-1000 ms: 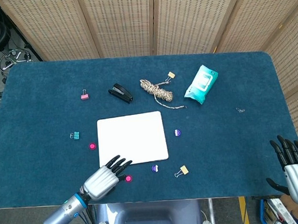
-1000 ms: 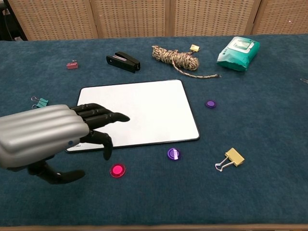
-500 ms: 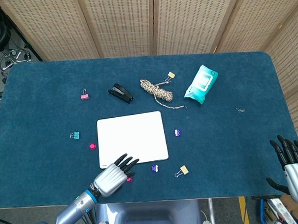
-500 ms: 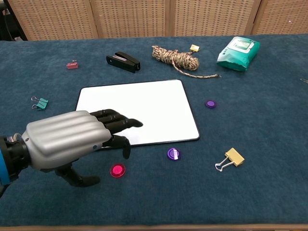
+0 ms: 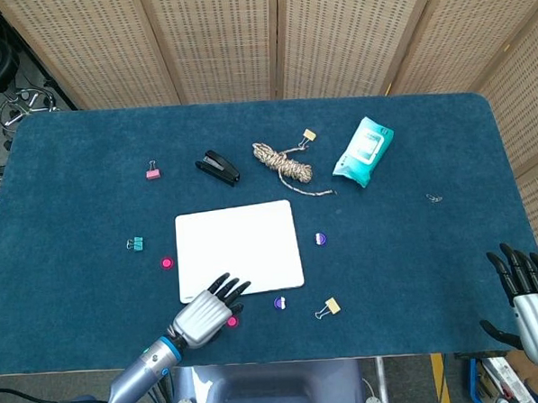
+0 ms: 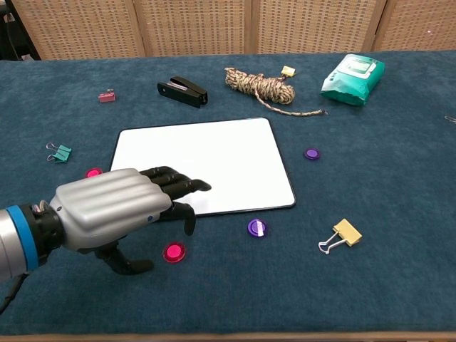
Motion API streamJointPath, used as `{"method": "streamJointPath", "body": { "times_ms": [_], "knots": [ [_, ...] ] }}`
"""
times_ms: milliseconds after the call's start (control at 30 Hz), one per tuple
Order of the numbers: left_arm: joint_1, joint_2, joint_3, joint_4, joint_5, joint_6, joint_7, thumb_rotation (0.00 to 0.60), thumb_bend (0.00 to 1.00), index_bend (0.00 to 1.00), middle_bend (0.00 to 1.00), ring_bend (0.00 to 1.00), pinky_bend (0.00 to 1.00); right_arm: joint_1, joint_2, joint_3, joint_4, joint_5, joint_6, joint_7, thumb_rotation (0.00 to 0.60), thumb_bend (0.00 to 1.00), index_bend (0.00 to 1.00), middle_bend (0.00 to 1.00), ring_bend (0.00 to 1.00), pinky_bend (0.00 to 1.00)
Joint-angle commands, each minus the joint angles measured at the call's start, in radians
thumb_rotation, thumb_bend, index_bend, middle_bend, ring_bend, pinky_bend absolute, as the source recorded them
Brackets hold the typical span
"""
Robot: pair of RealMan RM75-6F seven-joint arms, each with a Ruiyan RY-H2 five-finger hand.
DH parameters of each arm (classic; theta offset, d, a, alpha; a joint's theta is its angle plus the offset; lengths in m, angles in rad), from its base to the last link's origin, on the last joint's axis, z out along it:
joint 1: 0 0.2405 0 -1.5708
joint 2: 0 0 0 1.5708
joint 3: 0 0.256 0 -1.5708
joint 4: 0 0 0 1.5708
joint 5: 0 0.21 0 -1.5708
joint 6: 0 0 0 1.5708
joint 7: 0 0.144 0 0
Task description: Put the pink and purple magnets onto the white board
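The white board (image 5: pixel 238 247) (image 6: pixel 206 164) lies flat near the table's middle with nothing on it. One pink magnet (image 5: pixel 231 321) (image 6: pixel 173 252) rests on the cloth just below the board's near edge. A second pink magnet (image 5: pixel 167 262) (image 6: pixel 94 172) lies left of the board. Purple magnets sit at the board's near right corner (image 5: pixel 280 302) (image 6: pixel 257 228) and to its right (image 5: pixel 320 238) (image 6: pixel 311 153). My left hand (image 5: pixel 205 312) (image 6: pixel 117 210) is open low beside the near pink magnet, fingers spread toward the board. My right hand (image 5: pixel 531 292) is open at the table's far right edge.
Behind the board lie a black stapler (image 5: pixel 217 166), a rope coil (image 5: pixel 283 164) and a teal wipes pack (image 5: pixel 364 150). Binder clips are scattered: pink (image 5: pixel 153 173), teal (image 5: pixel 135 244), yellow (image 5: pixel 328 308).
My left hand has shifted right and slightly back toward the near edge, now sitting just left of the near pink magnet. The left pink magnet is uncovered in the chest view. The right hand stayed still.
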Motion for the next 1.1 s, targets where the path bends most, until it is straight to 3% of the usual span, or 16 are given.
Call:
{"method": "streamJointPath", "body": {
  "times_ms": [33,467,800,1100],
  "knots": [
    [-0.007,-0.006,0.006,0.004,-0.01,0.003,0.001,0.6,0.26,0.34,0.0,0.0,0.0,0.001,0.0,0.0,-0.001,0.0,0.0,0.001,0.6,0.0,0.0,0.0,0.0,0.0],
    [-0.034,-0.04,0.018,0.032,-0.05,0.012,0.019,0.6,0.27,0.37,0.0,0.0,0.0,0.001,0.007,0.0,-0.004,0.005,-0.003,0.01,0.6,0.0,0.0,0.0,0.0,0.0],
    [-0.041,-0.063,0.028,0.032,-0.091,0.024,0.044,0.6,0.3,0.57,0.0,0.0,0.0,0.001,0.014,0.001,-0.004,0.007,-0.002,0.024,0.6,0.0,0.0,0.0,0.0,0.0],
    [-0.053,-0.065,0.02,0.015,-0.113,0.05,0.064,0.6,0.35,0.59,0.0,0.0,0.0,0.0,0.018,0.0,-0.007,0.008,-0.001,0.029,0.6,0.0,0.0,0.0,0.0,0.0]
  ]
}}
